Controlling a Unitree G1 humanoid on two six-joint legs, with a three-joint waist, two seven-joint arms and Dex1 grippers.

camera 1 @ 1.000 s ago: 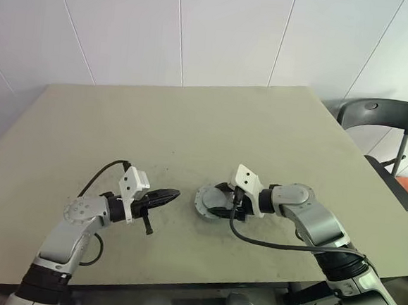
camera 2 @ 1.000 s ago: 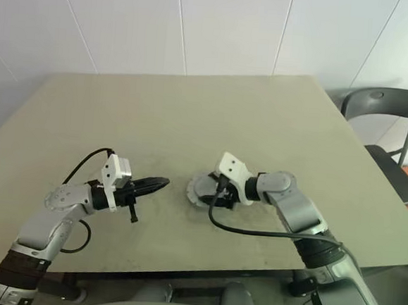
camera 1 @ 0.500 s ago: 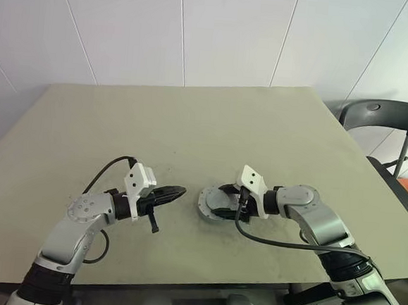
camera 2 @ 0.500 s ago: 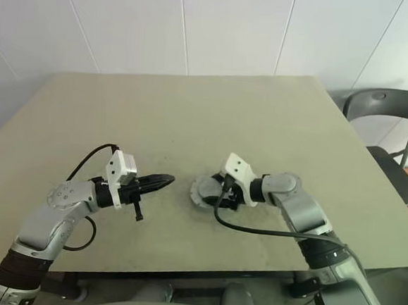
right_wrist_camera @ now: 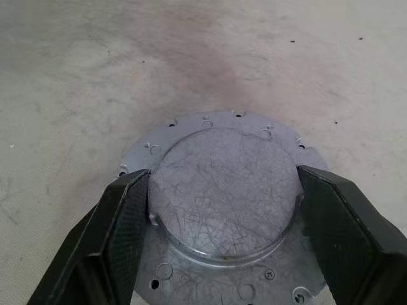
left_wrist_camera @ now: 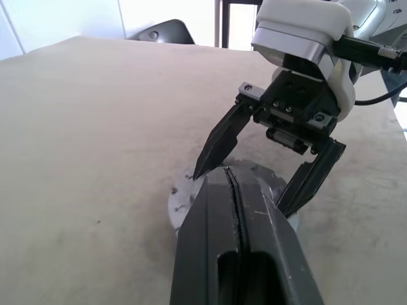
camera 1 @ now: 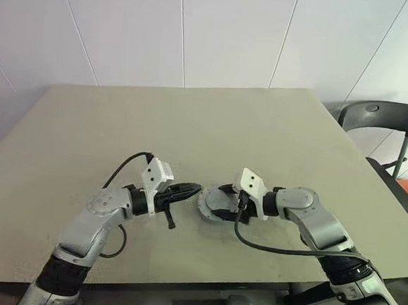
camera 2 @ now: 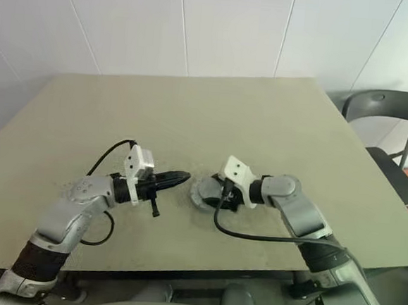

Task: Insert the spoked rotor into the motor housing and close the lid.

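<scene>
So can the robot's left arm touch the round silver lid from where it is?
Probably yes. The left gripper is shut and points at the lid from close by. The right gripper straddles the lid's raised middle.

A broad beige surface (camera 1: 192, 123) is seen, faintly smudged and scuffed near its middle. A flat grey-silver disc (right_wrist_camera: 222, 216) with a scalloped, notched rim and a raised round centre sits on top of the motor housing, which stands on it, towards the near edge.
</scene>
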